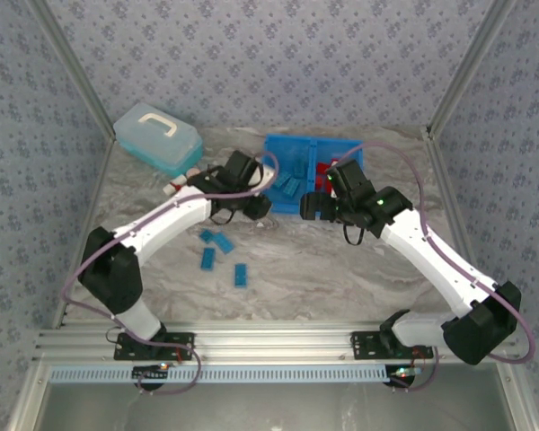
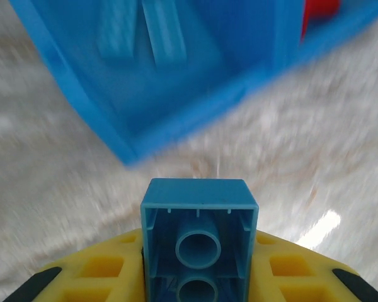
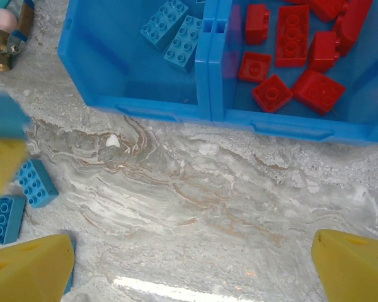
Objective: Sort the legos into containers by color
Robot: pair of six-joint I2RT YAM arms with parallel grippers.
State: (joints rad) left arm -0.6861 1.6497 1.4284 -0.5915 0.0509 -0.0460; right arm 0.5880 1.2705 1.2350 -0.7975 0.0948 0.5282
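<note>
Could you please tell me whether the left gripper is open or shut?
Shut on a blue lego: the left gripper has it wedged between its yellow fingers, hollow underside facing the wrist camera.

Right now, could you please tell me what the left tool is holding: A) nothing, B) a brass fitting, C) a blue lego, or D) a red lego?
C: the left wrist view shows a blue lego clamped, hollow underside facing the camera, in the left tool.
</note>
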